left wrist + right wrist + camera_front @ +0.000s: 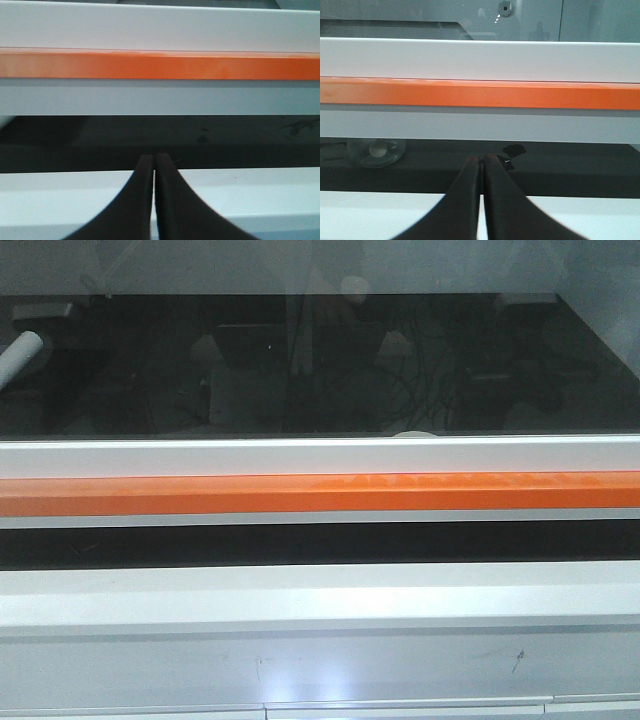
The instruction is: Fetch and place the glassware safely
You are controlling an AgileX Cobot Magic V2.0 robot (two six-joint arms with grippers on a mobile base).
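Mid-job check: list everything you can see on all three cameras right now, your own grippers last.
glass jar: one, clear with a pale round part, in the dark gap under the white frame, off to the left in the right wrist view.
orange strip: one, orange, running across the front.
white frame: white bands above and below the orange strip.
dark panel: one, glossy black with reflections, above the frame.
white cylinder: one, white, far left on the dark panel.
dark blot: one, black, just beyond the right fingertips.
left gripper: one, black, shut, empty.
right gripper: one, black, shut, empty.
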